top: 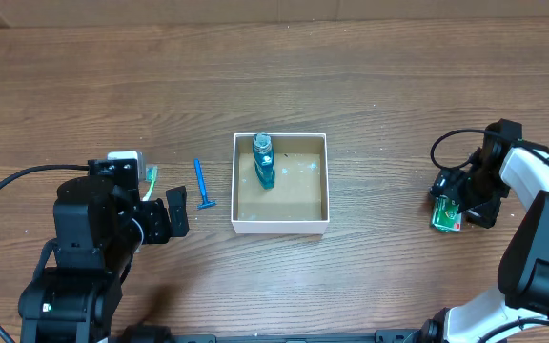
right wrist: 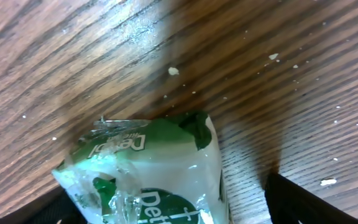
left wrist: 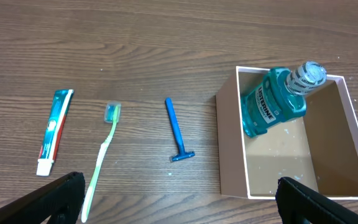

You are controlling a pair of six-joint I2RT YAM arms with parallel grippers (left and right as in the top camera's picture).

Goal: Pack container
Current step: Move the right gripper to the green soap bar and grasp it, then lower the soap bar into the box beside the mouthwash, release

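The container (top: 294,227) sits mid-table with white walls and a tan floor; it also shows in the left wrist view (left wrist: 230,149). A blue mouthwash bottle (top: 263,160) lies inside it at the back left (left wrist: 273,102). A blue razor (top: 202,183), a green toothbrush (left wrist: 102,158) and a toothpaste tube (left wrist: 55,132) lie left of the container. My left gripper (top: 165,205) is wide open and empty (left wrist: 179,205), near the toothbrush and razor. My right gripper (top: 457,202) is down at a green and white soap packet (top: 445,214); its open fingers (right wrist: 179,214) straddle the packet (right wrist: 154,168).
The table is brown wood with small white crumbs around the soap packet. Black cables loop near both arms at the left and right edges. The right part of the container floor is bare.
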